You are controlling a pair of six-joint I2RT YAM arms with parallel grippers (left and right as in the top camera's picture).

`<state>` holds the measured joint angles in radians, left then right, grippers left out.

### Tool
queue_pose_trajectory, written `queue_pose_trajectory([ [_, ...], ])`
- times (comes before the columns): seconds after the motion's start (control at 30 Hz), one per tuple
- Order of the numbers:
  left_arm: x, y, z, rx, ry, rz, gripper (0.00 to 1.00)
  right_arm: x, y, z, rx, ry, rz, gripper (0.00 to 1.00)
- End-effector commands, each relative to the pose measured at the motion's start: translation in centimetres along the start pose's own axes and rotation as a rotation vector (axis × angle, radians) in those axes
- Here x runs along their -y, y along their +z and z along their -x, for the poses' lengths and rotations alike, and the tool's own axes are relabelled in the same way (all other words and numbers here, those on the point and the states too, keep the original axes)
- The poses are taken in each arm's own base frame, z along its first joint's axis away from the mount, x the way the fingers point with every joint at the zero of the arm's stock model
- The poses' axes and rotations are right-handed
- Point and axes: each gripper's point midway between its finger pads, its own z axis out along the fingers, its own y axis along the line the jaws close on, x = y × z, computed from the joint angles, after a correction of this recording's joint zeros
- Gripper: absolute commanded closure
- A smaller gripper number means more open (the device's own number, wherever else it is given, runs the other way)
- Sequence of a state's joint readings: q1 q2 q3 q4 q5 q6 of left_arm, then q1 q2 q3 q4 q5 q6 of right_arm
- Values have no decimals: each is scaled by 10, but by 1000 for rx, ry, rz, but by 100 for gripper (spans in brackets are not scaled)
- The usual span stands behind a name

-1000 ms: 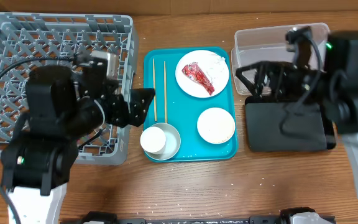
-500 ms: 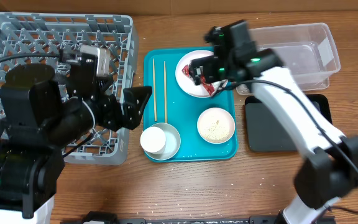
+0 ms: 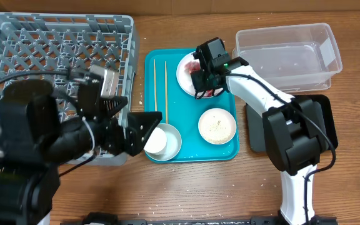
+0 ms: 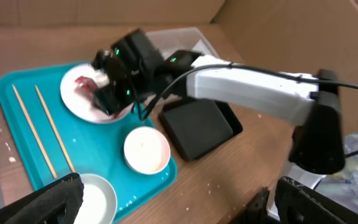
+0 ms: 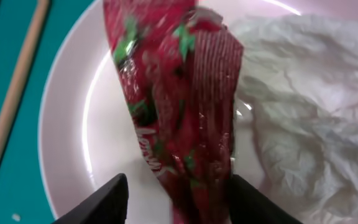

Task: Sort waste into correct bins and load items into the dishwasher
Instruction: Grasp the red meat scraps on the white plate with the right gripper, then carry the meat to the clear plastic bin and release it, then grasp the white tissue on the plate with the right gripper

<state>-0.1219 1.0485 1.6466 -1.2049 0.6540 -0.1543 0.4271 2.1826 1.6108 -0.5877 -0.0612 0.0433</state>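
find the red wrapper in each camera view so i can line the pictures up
Overhead: the red wrapper peeks out on the plate at the top of the teal tray, mostly under the right gripper.
Left wrist: upper left, a small red patch on the plate.
Right wrist: fills the centre, with the napkin to its right.
Shared landmark: the plate, with the chopsticks to its left in every view.

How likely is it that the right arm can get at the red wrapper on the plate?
Probably yes: the right gripper is closing on the red wrapper on the plate, with nothing between; the napkin lies beside it.
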Motion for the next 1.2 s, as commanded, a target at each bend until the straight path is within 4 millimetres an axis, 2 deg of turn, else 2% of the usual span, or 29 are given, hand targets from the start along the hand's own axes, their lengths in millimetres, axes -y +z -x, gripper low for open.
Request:
queue_pose_trajectory([
  [0.0, 15, -22, 6, 85, 81, -1, 0, 4, 6, 2, 0, -3, -16, 80],
  [0.07, 21, -32, 10, 132, 114, 8, 0, 0, -7, 8, 15, -4, 4, 92],
  [0.13, 19, -38, 11, 159, 126, 43, 0, -7, -27, 21, 53, 14, 29, 94],
  [0.23, 17, -43, 12, 178, 132, 75, 0, -8, -82, 53, 158, 93, 46, 96],
  [0.27, 17, -43, 12, 180, 134, 75, 0, -4, -116, 69, 225, 127, 50, 96],
  [0.33, 17, -43, 12, 179, 132, 75, 0, 8, -154, 82, 295, 159, 45, 96],
  [0.4, 16, -43, 12, 178, 132, 76, 0, 30, -181, 85, 335, 197, 18, 96],
  [0.43, 16, -43, 12, 177, 131, 75, 0, 40, -187, 84, 338, 214, 6, 96],
  [0.47, 16, -43, 11, 177, 131, 75, 0, 58, -194, 81, 338, 245, -19, 96],
  [0.5, 16, -43, 11, 175, 130, 77, 0, 93, -196, 73, 321, 303, -73, 96],
  [0.57, 13, -43, 12, 178, 128, 94, 0, 129, -187, 61, 290, 366, -125, 96],
  [0.67, 9, -43, 13, 182, 125, 120, 0, 160, -168, 45, 237, 427, -139, 96],
  [0.7, 9, -43, 13, 182, 125, 120, 0, 161, -165, 43, 225, 428, -120, 88],
  [0.73, 9, -43, 13, 183, 125, 120, 0, 155, -164, 43, 219, 400, -76, 61],
  [0.77, 9, -43, 13, 182, 125, 119, 0, 151, -166, 44, 221, 373, -48, 47],
  [0.83, 9, -43, 13, 182, 125, 119, 0, 146, -178, 52, 247, 356, -40, 43],
  [0.9, 9, -43, 13, 182, 125, 119, 0, 133, -193, 63, 282, 329, -17, 41],
  [1.0, 9, -43, 13, 182, 125, 119, 0, 90, -206, 77, 315, 255, 64, 40],
  [1.07, 9, -43, 13, 182, 125, 119, 0, 62, -201, 78, 303, 194, 92, 40],
  [1.13, 9, -43, 13, 182, 125, 119, 0, 26, -184, 73, 267, 80, 113, 39],
  [1.17, 9, -43, 13, 182, 125, 119, 0, 16, -176, 70, 254, 35, 99, 40],
])
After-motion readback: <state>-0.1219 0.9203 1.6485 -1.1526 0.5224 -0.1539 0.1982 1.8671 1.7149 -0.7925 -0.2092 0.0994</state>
